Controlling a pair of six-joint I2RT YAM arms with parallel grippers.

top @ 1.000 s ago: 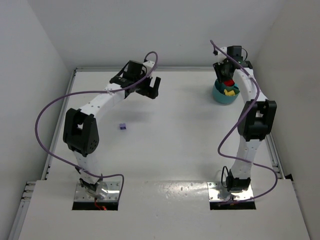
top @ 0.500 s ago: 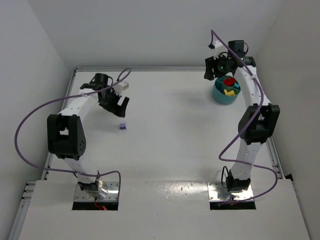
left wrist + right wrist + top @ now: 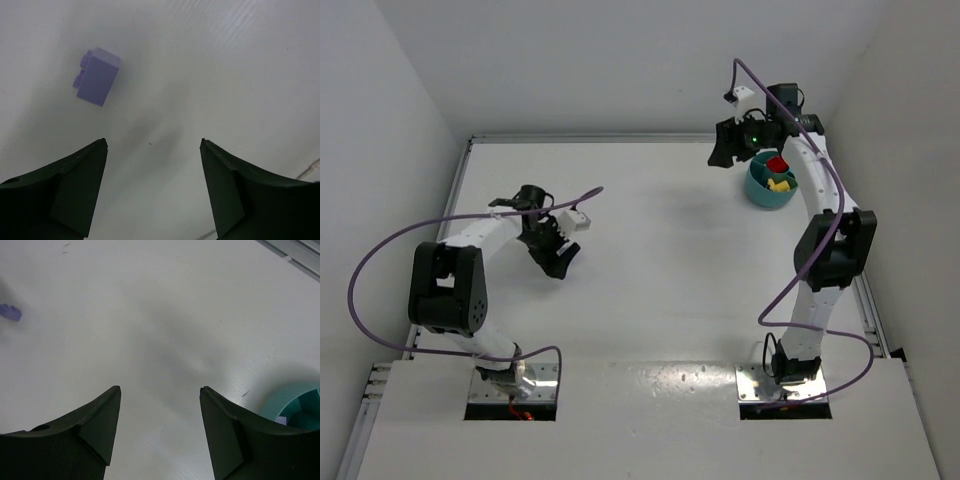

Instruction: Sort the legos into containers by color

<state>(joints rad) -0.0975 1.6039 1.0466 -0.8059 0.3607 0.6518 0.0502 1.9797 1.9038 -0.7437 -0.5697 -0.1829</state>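
- A single purple brick (image 3: 96, 76) lies on the white table (image 3: 240, 65) in the upper left of the left wrist view. It sits ahead of the claw and left of the gap between the fingers, touching neither.
- The same brick shows in the right wrist view as a small purple fleck (image 3: 10, 312) at the far left edge. In the top view I cannot make it out, as the left claw sits over that spot.
- The round teal dish (image 3: 757, 190) stands at the upper right of the top view, close to the back edge of the table. A red brick (image 3: 778, 163) and yellow bricks (image 3: 780, 184) lie inside it, but which compartments they occupy cannot be told.
- In the right wrist view only an arc of the dish (image 3: 290, 395) shows at the lower right corner, with a divider just visible inside.
- The left gripper (image 3: 152, 145) points down at the table with its jaws spread wide and nothing between them. In the top view it (image 3: 558, 262) is at centre left.
- The right gripper (image 3: 160, 390) is also spread wide and carries nothing. From above it (image 3: 722, 152) hangs just left of the dish, over bare table.
- Purple cables (image 3: 380, 260) loop along both arms.
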